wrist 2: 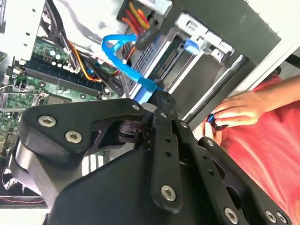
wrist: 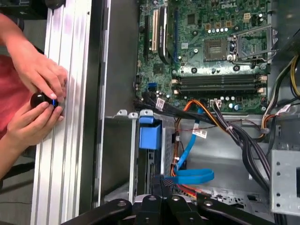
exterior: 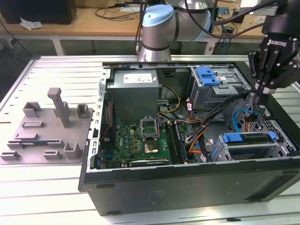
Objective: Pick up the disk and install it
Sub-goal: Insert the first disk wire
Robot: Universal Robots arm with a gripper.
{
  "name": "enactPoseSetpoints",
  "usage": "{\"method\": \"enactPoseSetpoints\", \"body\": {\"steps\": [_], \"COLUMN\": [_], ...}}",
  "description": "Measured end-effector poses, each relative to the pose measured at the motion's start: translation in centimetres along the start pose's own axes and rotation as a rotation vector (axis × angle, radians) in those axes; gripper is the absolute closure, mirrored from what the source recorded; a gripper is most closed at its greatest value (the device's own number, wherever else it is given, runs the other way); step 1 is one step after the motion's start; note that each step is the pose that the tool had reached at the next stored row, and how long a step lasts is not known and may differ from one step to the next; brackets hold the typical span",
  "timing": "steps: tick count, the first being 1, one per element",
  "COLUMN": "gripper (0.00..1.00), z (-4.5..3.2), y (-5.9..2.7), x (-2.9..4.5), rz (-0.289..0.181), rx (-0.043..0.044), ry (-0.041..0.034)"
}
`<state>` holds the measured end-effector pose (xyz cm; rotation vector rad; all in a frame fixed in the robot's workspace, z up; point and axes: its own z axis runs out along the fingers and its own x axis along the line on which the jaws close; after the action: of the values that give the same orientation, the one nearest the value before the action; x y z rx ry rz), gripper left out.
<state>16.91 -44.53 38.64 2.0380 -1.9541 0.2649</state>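
Hand: fingers pressed together, gripping no disk.
Disk: in bay below hand, long axis across exterior view.

Disk sits in the drive cage.
I see the disk slotted in at the exterior view's right, blue carrier frame uppermost.

You get bright, even overhead light: the surface glares almost white along its near edge, while the computer case interior and the gripper stay dark.
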Motion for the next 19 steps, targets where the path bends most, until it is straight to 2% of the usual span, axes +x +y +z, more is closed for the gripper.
{"method": "enactPoseSetpoints", "body": {"steps": [2, 4, 5, 6, 9, 13, 16, 19], "gripper": [0.89, 0.89, 0.89, 0.83, 0.64, 0.64, 0.64, 0.64], "z": [-0.06, -0.07, -0.04, -0.03, -0.08, -0.15, -0.15, -0.42], "y": [-0.89, -1.18, -1.18, -1.24, -1.41, -1.43, -1.51, -1.62], "x": [0.02, -0.02, -0.04, -0.10, -0.27, -0.53, -0.61, -1.50], "rz": [-0.004, -0.007, -0.006, -0.006, -0.006, -0.001, 0.023, 0.025], "rx": [-0.0035, -0.0041, -0.0044, -0.0048, -0.0057, -0.0061, -0.0139, -0.0132], "ry": [0.0001, 0.0017, 0.0060, 0.0118, 0.0191, 0.0199, 0.0189, 0.0215]}}
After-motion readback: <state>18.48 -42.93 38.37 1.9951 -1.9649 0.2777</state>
